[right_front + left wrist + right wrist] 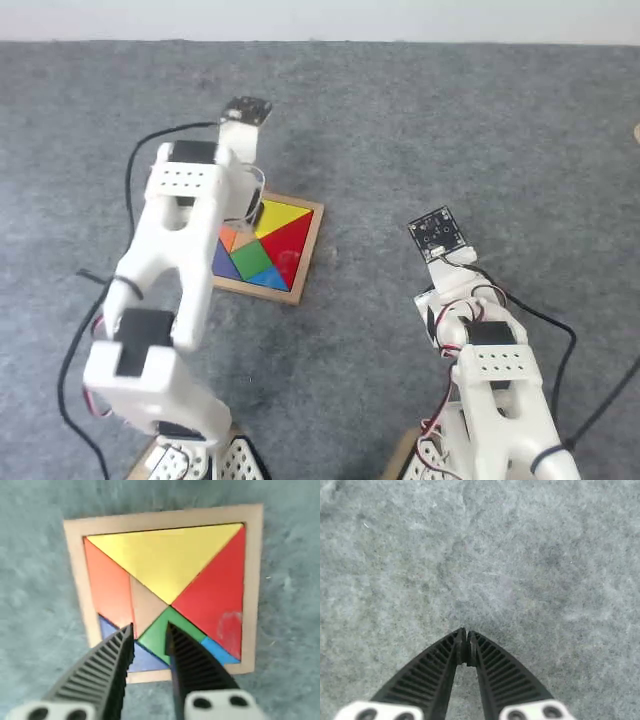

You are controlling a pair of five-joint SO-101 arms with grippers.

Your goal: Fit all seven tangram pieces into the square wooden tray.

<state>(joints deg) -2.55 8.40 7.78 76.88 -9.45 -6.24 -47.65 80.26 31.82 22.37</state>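
**Grey felt under soft light**

A grey, felt-like covering (450, 130) spreads across the whole table, mottled and faintly fuzzy. Beyond its far edge runs a plain pale band (320, 20). The light is even, and shadows are weak.

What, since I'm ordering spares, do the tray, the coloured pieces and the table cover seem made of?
Tray: pale unfinished wood or plywood, matte, by its tan rim. Pieces: probably painted wood, smooth flat colour, faint sheen. Table cover: grey felt-like fabric, fuzzy fibres.
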